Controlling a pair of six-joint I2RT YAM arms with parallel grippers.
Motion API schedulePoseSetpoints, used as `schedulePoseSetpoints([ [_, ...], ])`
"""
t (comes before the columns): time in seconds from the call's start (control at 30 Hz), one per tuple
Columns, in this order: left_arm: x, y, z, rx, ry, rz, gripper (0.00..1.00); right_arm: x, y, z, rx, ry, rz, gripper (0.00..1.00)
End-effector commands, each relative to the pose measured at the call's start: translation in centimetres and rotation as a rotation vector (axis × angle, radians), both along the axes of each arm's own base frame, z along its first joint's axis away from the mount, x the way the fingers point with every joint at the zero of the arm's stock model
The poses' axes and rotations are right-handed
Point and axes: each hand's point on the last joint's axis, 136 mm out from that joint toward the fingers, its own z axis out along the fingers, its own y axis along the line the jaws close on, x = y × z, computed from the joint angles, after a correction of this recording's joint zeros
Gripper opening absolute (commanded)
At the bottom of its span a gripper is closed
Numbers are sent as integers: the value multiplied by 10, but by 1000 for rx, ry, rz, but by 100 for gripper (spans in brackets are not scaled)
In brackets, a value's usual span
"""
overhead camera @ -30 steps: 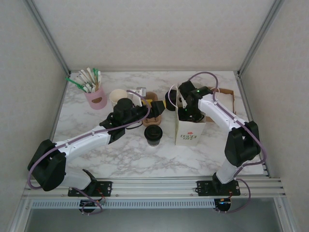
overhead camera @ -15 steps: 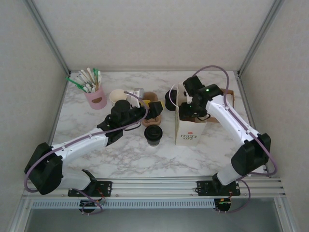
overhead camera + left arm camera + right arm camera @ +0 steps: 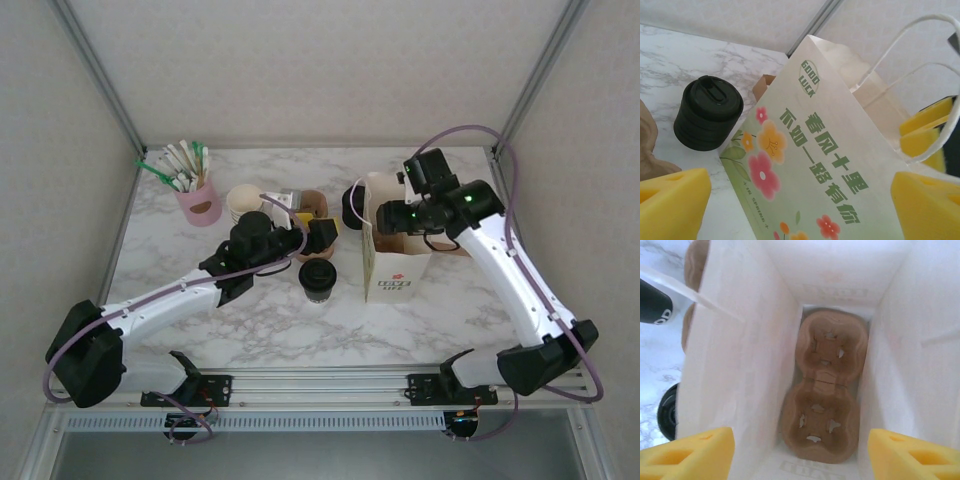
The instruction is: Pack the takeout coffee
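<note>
Risen out of the bag, right end effector hangs spread above it; left end effector spread, coffee nearby.

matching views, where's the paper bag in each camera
top external: paper bag right of centre, standing upright
left wrist: paper bag fills the centre, flower-printed side
right wrist: paper bag seen from above, cup carrier inside
landmark: black lid stack beside it, top and left wrist
</note>
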Motion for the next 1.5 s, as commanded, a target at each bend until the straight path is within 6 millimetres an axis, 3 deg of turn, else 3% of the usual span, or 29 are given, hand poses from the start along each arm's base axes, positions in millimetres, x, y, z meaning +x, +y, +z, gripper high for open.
schedulePoseSetpoints([
  [0.0, -11, -4, 8, 8, -36, -34, 92, -5, 2, 25, 58, -76, 9, 74],
  [0.3, -22, -7, 18, 0, -75, -52, 88, -17, 3, 57, 146, -201, 48, 80],
  [0.63, -34, 32, 53, -75, -201, 71, 98, -50, -13, 70, 196, -322, 77, 99],
  [0.8, -35, 57, 51, -90, -218, 171, 100, -67, -26, 70, 215, -384, 67, 99],
  [1.03, -31, 62, 37, -61, -171, 212, 100, -81, -40, 68, 233, -431, 28, 99],
  [1.23, -25, 73, 33, -45, -135, 284, 100, -91, -19, 79, 331, -404, 122, 99],
  [1.47, -23, 89, 11, 16, -78, 361, 100, -91, 10, 90, 422, -347, 214, 99],
])
